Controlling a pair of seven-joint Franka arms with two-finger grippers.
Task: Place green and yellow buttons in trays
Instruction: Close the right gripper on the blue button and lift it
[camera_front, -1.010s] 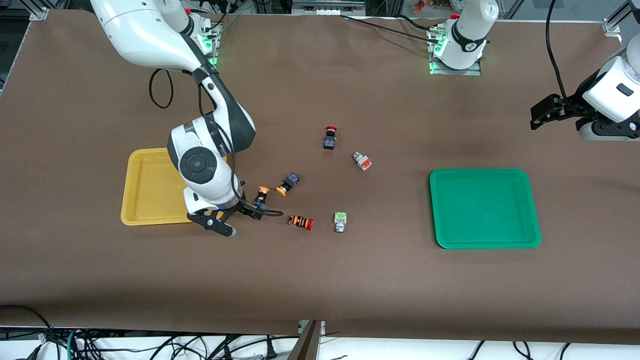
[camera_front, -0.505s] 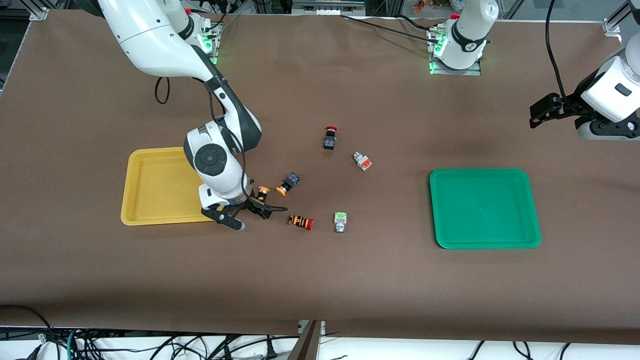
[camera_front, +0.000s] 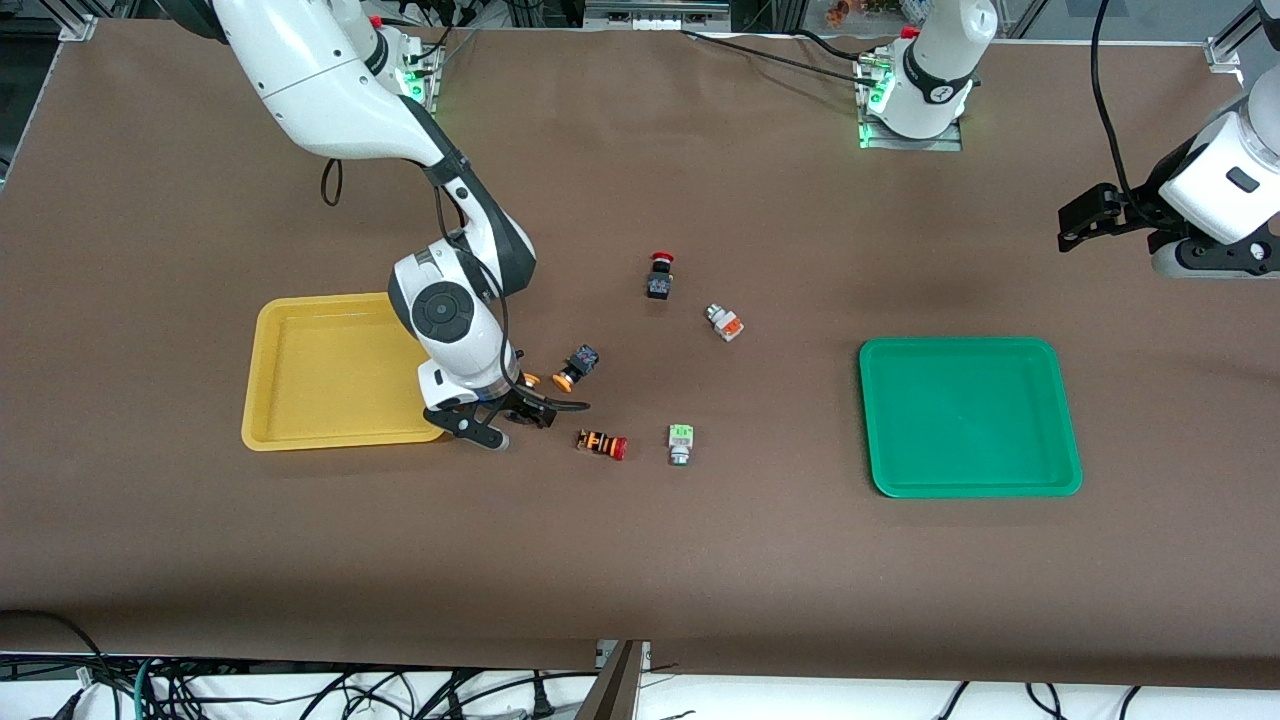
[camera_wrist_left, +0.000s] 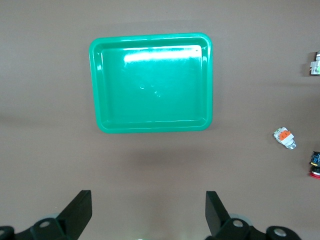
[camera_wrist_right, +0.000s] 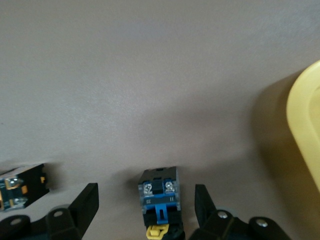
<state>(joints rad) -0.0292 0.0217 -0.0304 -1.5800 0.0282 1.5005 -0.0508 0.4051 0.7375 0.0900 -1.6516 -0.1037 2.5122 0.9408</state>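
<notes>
Since a second ago the right gripper (camera_front: 508, 420) slid off the yellow tray (camera_front: 300, 375) corner and now straddles the yellow-cap button (camera_front: 527, 381); the green tray (camera_front: 968, 415) sits empty at the left arm's end.

Left wrist view: left gripper (camera_wrist_left: 148, 212) waits, spread wide, beside the green tray (camera_wrist_left: 151, 82).

Right wrist view: fingers (camera_wrist_right: 86, 202) flank the button's black-and-blue body (camera_wrist_right: 159, 197), not yet touching. Looks like the grasp step; next it needs to pinch, then lift.

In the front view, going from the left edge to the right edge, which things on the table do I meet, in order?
Yellow tray → yellow-cap button → black switch with orange cap → orange-striped switch with red cap → black switch with red cap → green-block switch → orange-block switch → green tray.
</notes>
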